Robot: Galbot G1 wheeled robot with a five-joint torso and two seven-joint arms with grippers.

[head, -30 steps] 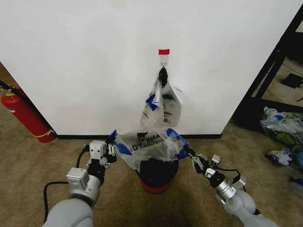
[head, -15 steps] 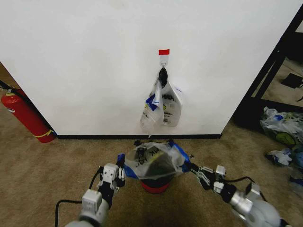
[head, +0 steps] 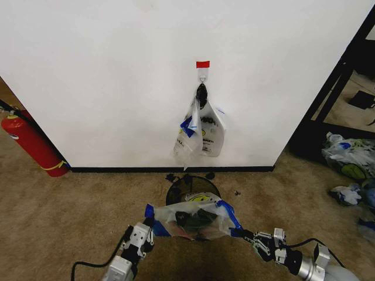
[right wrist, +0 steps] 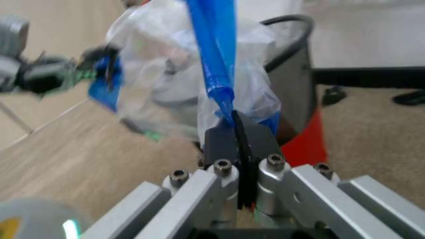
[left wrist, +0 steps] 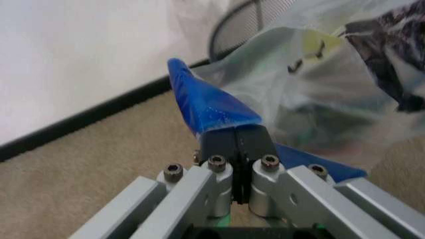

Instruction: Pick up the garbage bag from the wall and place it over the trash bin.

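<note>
Left gripper point(head: 147, 228): seen low in the head view, on the robot's left of the trash bin; jaws pressed together on a blue handle of the garbage bag point(head: 196, 214), as confirmed in the left wrist view, where the blue strip point(left wrist: 207, 107) rises from between the closed fingers.

Right gripper point(head: 246, 235): low on the robot's right; jaws likewise clamped on the opposite blue handle point(right wrist: 216, 55), the plastic fanning out past the fingertips.

Garbage bag: held stretched between the two grippers, its long axis running left to right across the robot's front, mouth spread. It is carried on the robot's side of the bin, overlapping only the near part of the rim; neither arm is markedly nearer.

Trash bin point(head: 179, 188): black mesh, standing on the carpet just beyond the bag, its far rim exposed. From the held bag, the bin lies forward, toward the wall. It is judged that the bag is not yet seated over the rim and that the coming move turns on this offset.

Wall point(head: 105, 76): white, behind the bin. A bunch of similar bags point(head: 200, 133) hangs from a hook under red tape point(head: 203, 64).

Fire extinguisher point(head: 30, 142): far left, against the wall.
</note>
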